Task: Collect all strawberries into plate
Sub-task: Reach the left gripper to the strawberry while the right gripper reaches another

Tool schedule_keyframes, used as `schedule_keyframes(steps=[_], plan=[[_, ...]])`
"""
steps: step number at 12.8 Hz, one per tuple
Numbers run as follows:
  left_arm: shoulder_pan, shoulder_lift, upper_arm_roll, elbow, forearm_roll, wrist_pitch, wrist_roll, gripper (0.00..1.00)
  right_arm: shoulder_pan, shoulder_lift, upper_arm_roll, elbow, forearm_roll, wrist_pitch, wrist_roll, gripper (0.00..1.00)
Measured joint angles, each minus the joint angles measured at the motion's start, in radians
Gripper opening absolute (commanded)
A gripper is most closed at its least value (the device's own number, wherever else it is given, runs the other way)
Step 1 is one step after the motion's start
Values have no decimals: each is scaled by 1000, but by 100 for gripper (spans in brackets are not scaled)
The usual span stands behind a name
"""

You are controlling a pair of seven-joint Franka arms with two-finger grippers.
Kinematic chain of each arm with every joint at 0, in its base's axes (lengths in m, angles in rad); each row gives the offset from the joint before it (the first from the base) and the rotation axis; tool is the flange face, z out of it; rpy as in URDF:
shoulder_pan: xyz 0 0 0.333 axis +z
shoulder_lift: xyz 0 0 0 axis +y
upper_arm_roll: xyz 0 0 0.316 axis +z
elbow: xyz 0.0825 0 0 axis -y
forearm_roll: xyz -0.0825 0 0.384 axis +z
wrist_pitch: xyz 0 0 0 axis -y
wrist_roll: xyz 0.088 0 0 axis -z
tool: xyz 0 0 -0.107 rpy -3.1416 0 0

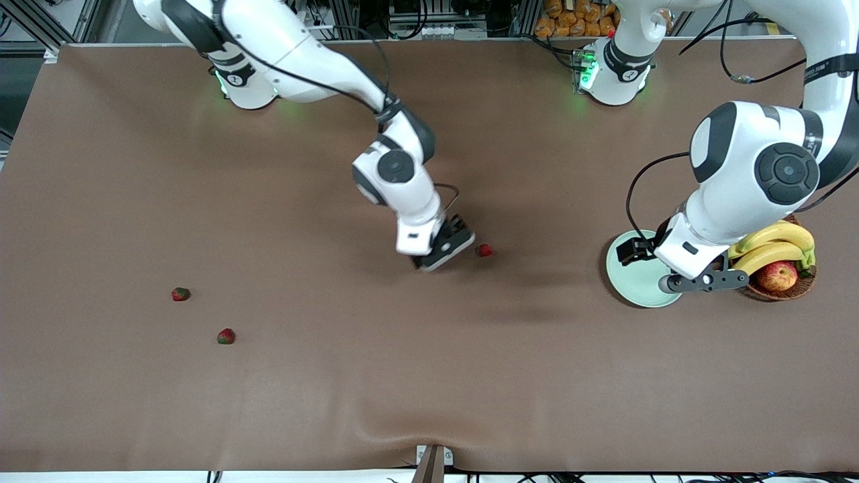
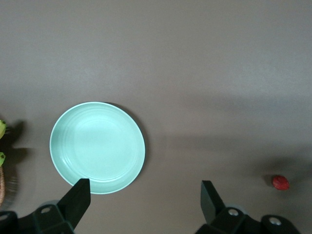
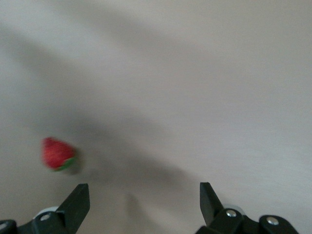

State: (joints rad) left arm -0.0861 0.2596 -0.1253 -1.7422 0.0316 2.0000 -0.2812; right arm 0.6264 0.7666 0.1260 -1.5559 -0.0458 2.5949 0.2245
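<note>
My right gripper [image 1: 448,249] hangs low over the middle of the table, open with nothing between its fingers [image 3: 144,191]. One strawberry [image 1: 484,250] lies on the cloth just beside it, toward the left arm's end, and shows blurred in the right wrist view [image 3: 58,154]. Two more strawberries [image 1: 180,294] [image 1: 226,336] lie close together toward the right arm's end. The pale green plate [image 1: 631,285] is bare inside. My left gripper [image 1: 647,268] hovers over it, open and holding nothing [image 2: 145,190]. The left wrist view shows the plate [image 2: 97,146] and the middle strawberry [image 2: 280,183].
A brown wicker basket [image 1: 802,285] with bananas [image 1: 772,245] and an apple [image 1: 777,275] stands right beside the plate, at the left arm's end. The left arm's elbow hangs over it. A brown cloth [image 1: 402,376] covers the table.
</note>
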Motion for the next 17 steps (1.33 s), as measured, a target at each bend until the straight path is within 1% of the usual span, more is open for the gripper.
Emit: schedule_keyframes(steps=[3, 5, 6, 9, 11, 15, 17], plan=[[-8, 22, -1, -1, 0, 26, -3, 100, -159, -75, -4, 0, 0, -196, -4, 100], [-29, 26, -1, -1, 0, 39, -48, 100, -272, -112, -7, 0, 0, -287, -8, 100], [-42, 27, -1, -1, 0, 41, -76, 100, -325, -119, -11, 0, 0, -313, -9, 100], [-70, 32, -1, -1, 0, 49, -123, 100, -477, -119, -17, -7, -1, -324, -14, 100], [-88, 39, -2, -1, 1, 59, -161, 100, -541, -114, -18, -7, -1, -323, -14, 100], [-154, 53, -1, 1, 11, 72, -279, 100, -616, -109, -18, -10, -61, -323, -17, 100], [-201, 70, -2, 11, 48, 77, -370, 100, -629, -96, -18, -11, -66, -319, -17, 100]])
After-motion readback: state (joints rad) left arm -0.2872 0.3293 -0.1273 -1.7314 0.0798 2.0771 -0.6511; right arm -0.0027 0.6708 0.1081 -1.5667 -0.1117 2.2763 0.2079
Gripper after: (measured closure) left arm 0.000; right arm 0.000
